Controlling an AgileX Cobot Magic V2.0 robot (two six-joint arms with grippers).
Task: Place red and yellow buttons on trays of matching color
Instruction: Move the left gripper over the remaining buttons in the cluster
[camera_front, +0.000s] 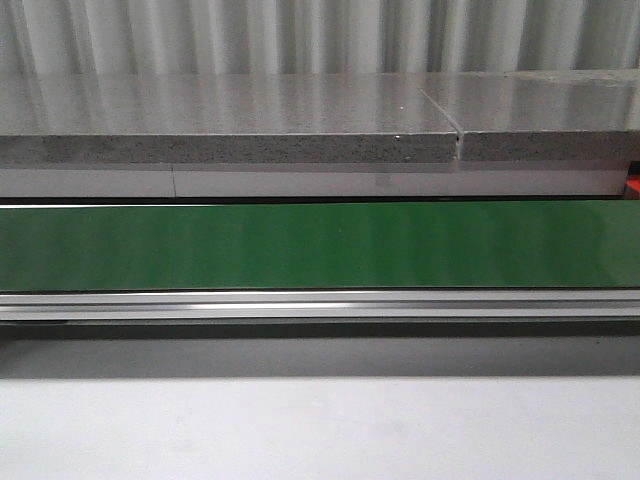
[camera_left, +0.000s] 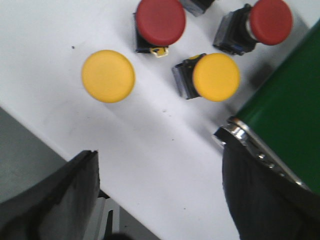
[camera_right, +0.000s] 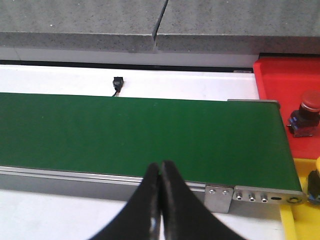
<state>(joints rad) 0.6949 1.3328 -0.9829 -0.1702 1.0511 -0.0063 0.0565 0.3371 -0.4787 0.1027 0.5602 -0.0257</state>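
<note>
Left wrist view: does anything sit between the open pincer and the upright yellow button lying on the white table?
Nothing visible does. The left pincer is open, and only bare white table lies between its fingers and the yellow button. The other three buttons lie beside or beyond it, not in the path.

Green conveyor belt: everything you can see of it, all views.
The green conveyor belt is a smooth, slightly glossy green band running across the front view, with nothing on it. A silver metal rail edges its near side. In the right wrist view the belt ends beside the red tray, with a screwed metal end bracket at the corner. The left wrist view shows another belt corner next to the white surface.
</note>
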